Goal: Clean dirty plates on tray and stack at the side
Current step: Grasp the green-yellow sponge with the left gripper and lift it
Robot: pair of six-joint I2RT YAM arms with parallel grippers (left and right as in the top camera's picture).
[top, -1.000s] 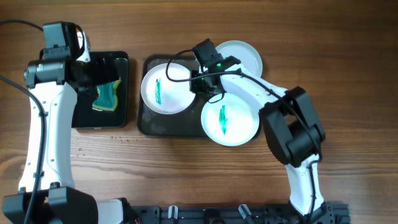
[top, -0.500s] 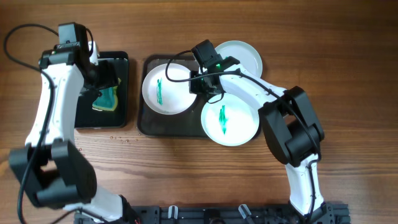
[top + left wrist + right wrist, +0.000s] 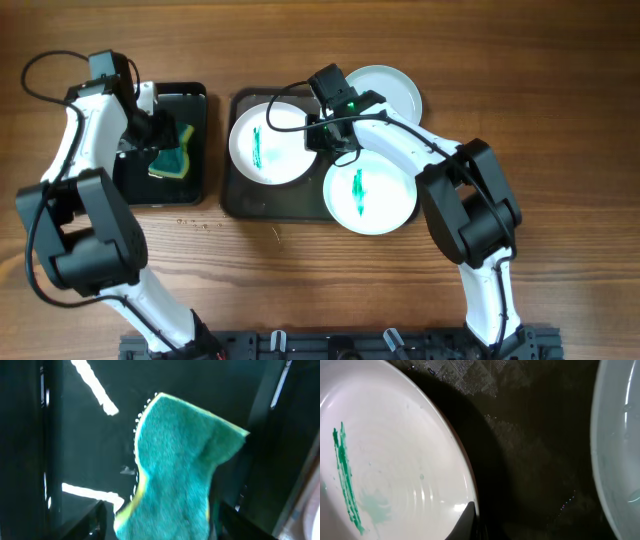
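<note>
Three plates lie on the dark tray (image 3: 238,198). The left plate (image 3: 262,145) and the front right plate (image 3: 368,190) each carry a teal streak. The back right plate (image 3: 388,88) looks plain white. My right gripper (image 3: 326,136) is shut on the right rim of the left plate; in the right wrist view one finger (image 3: 470,519) lies over that rim (image 3: 395,460). My left gripper (image 3: 158,132) is over the black tub (image 3: 197,96), closing on a teal sponge (image 3: 180,460) that still lies in the tub.
The tub stands left of the tray with a narrow gap between them. Wet spots dot the wooden table (image 3: 200,224) in front of the tub. The back right plate's edge shows at the right of the right wrist view (image 3: 615,435).
My left arm has brought its gripper down to the sponge, with the sponge staying in the tub. The right arm and the plates have not moved.
</note>
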